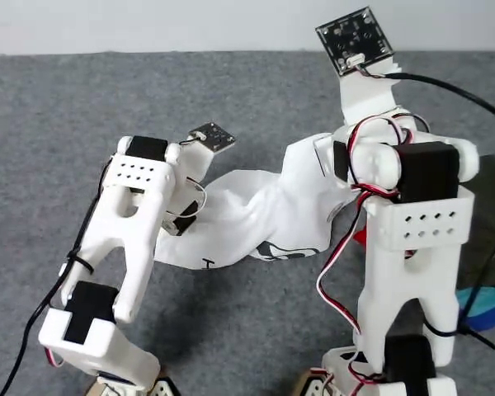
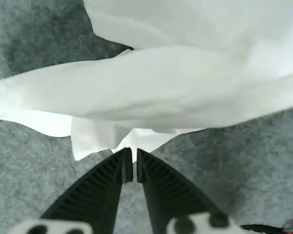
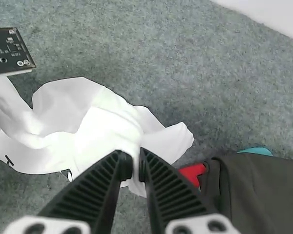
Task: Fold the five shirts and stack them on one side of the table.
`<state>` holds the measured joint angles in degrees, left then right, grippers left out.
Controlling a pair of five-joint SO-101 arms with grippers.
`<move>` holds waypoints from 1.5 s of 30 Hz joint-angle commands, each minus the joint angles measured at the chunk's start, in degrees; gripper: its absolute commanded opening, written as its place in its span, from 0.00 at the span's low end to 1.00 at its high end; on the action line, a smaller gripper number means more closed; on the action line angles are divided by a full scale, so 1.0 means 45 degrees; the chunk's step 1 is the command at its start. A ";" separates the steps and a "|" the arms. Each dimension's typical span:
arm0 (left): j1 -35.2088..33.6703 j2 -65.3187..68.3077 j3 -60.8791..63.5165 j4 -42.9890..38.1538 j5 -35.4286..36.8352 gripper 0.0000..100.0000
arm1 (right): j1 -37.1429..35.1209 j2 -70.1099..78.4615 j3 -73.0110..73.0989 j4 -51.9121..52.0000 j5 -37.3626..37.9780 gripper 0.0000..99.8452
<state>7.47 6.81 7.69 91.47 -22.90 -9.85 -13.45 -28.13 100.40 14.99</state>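
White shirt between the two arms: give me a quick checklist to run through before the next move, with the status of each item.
1. Left gripper has hold of the white shirt: not ok, jaws closed empty just over an edge of it.
2. Right gripper has hold: ok, jaws closed on a bunch of the cloth.
3. Shirt lying flat for a fold: not ok, it is crumpled between the arms.
4. Shirt apart from the red garment beside the dark garment: cannot tell, its edge lies right next to the red.
5. Room to spread: ok, grey table shows on the far side of the shirt.
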 commanded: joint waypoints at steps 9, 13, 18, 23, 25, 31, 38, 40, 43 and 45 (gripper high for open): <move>-0.1270 -0.0488 -0.2217 0.0176 0.1387 0.18 | 0.0068 -0.0244 0.0000 0.0361 0.0020 0.01; -0.1875 -0.0469 -0.1748 -0.0391 0.1348 0.18 | 0.0068 -0.0244 0.0000 0.0361 0.0020 0.01; -0.1993 -0.0469 -0.0615 -0.1016 0.0391 0.18 | 0.0068 -0.0244 0.0000 0.0361 0.0020 0.01; -0.1856 -0.0469 -0.0400 -0.1739 0.0391 0.18 | 0.0068 -0.0244 0.0000 0.0361 0.0020 0.01; -0.1700 -0.0469 -0.0400 -0.1739 0.0371 0.18 | 0.0068 -0.0244 0.0000 0.0361 0.0020 0.01; -0.1250 0.0567 -0.0400 -0.1993 0.0352 0.18 | 0.0068 -0.0244 0.0000 0.0361 0.0020 0.01; -0.1250 0.2305 -0.0479 -0.1973 0.0391 0.18 | 0.0068 -0.0244 0.0000 0.0361 0.0020 0.01; -0.1211 0.2247 -0.0479 -0.1973 0.0371 0.18 | 0.0068 -0.0244 0.0000 0.0361 0.0020 0.01; -0.1192 0.2168 -0.0479 -0.1954 0.0352 0.15 | 0.0068 -0.0244 0.0000 0.0361 0.0020 0.01; -0.1192 0.2188 -0.0479 -0.1895 0.0352 0.10 | 0.0068 -0.0244 0.0000 0.0361 0.0020 0.01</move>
<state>1.76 17.45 6.20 83.12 -20.62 -9.93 -13.45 -28.13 100.40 14.99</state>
